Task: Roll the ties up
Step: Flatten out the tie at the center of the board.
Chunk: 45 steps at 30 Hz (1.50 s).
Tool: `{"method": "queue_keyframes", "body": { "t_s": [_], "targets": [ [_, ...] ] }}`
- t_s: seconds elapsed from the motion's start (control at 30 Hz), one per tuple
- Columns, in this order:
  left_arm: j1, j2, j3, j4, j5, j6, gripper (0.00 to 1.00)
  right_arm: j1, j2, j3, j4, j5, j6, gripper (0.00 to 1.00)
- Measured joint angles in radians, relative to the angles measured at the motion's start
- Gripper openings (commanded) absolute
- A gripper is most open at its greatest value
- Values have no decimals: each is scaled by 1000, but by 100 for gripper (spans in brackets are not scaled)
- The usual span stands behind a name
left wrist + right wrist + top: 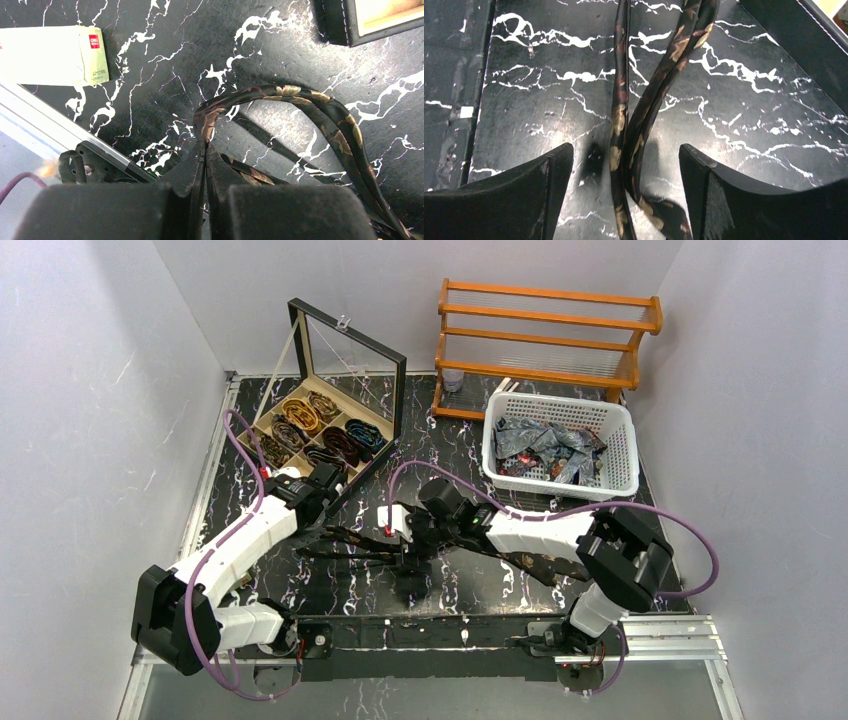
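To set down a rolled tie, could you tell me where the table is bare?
The black marble table is bare between the open compartment box and the white plastic basket. The centre is crowded: the dark gold-spotted tie stretches there, pinched by the left gripper, straddled by the open right gripper.

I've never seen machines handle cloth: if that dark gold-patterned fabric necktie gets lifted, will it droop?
The dark gold-patterned fabric necktie probably droops: it curves limply away from the shut left pincer. Likely light, being a thin narrow strip. It may slip on the glossy black table.
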Motion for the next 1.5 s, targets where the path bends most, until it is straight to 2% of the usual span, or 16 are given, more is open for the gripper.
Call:
{"method": "queue_keyframes", "body": {
  "t_s": [0.27, 0.3, 0.37, 0.43, 0.5, 0.57, 0.6, 0.67, 0.73, 0.77, 0.8, 0.97, 1.17, 1.23, 1.37, 1.5],
  "targets": [
    [1, 1, 0, 0, -3, 0, 0, 10, 151, 78, 2, -71, 34, 57],
    [1, 1, 0, 0, -3, 0, 0, 10, 159, 78, 2, -70, 46, 51],
    [1, 1, 0, 0, -3, 0, 0, 13, 176, 80, 2, -71, 72, 27],
    [2, 2, 0, 0, -3, 1, 0, 14, 198, 95, -6, -85, 100, 8],
    [5, 3, 0, 0, -5, 2, 2, 14, 222, 129, -35, -117, 120, 2],
    [10, 3, 0, -3, -8, 2, 9, 14, 253, 186, -91, -173, 145, 2],
    [13, 3, 3, -8, -9, 5, 13, 14, 262, 210, -117, -201, 155, 2],
    [19, 2, 17, -14, -10, 12, 47, 13, 286, 273, -183, -293, 172, 2],
    [26, -8, 35, -20, -12, 23, 72, 13, 304, 321, -240, -375, 188, 2],
    [29, -17, 45, -24, -15, 22, 81, 11, 315, 348, -275, -422, 198, 2],
    [33, -24, 52, -29, -15, 29, 85, 8, 324, 370, -306, -461, 206, 4],
    [62, -51, 78, -61, -29, 32, 89, -53, 424, 490, -438, -574, 285, 11],
    [73, -53, 84, -59, -24, 50, 90, -187, 640, 711, -626, -551, 361, 43],
    [73, -53, 84, -51, -13, 57, 90, -212, 650, 716, -663, -518, 388, 48],
    [73, -55, 73, -14, 25, 73, 91, -221, 642, 740, -703, -475, 453, 70],
    [73, -64, 37, 48, 91, 101, 90, -216, 580, 744, -704, -368, 488, 76]
  ]
}}
